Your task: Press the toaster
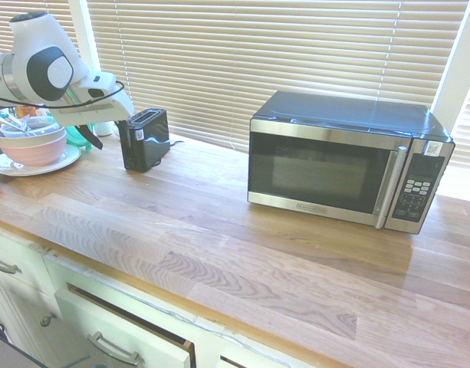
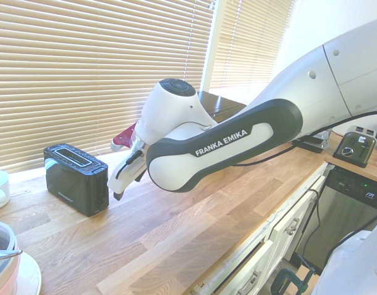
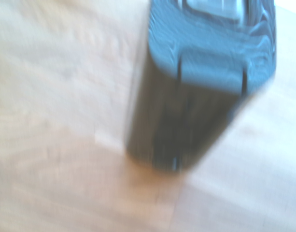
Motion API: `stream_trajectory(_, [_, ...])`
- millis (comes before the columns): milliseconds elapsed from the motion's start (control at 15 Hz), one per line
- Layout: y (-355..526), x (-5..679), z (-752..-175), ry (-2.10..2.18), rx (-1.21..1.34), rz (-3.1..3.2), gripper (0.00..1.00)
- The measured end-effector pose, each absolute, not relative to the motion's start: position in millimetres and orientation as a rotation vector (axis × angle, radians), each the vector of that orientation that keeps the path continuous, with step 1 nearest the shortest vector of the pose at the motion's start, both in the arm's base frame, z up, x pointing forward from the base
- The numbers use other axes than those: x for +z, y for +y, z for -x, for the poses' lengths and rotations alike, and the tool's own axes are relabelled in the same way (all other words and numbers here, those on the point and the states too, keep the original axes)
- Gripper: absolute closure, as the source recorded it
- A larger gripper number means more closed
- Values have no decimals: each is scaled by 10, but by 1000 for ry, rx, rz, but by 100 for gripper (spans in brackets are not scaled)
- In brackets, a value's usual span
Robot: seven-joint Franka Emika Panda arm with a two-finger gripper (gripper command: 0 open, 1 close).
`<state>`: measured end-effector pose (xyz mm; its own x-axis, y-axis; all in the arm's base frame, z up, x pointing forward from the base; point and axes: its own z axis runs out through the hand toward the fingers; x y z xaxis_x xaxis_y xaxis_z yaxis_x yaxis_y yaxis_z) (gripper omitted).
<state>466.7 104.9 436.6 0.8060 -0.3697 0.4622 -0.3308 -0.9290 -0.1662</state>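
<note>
The toaster [image 1: 145, 138] is a small black box with a glossy slotted top and a white sticker, standing at the back left of the wooden counter near the blinds. My gripper [image 1: 87, 136] hovers just left of it in the first exterior view, a little above the counter. From the other side, the gripper [image 2: 128, 184] hangs close beside the toaster [image 2: 76, 178], its fingers apart and nothing between them. The wrist view is blurred and shows the toaster [image 3: 196, 96] from above, close by.
A large black-and-steel microwave [image 1: 350, 165] stands further along the counter. Stacked bowls on a plate [image 1: 31, 146] sit behind the arm at the counter's end. A silver appliance [image 2: 355, 147] is on a far counter. The counter's front edge runs above white drawers [image 1: 119, 337].
</note>
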Motion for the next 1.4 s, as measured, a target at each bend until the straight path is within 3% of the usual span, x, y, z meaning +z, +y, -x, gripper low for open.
stream_trajectory(333, [1122, 4741, -4929, 487, -856, 2887, 0])
stream_trajectory(867, [1279, 4706, -5327, 471, -794, 2901, 0])
stream_trajectory(933, [1268, 4704, -5329, 484, -791, 2900, 100])
stream_trajectory(1400, [1322, 4661, -5328, 475, -832, 2923, 100])
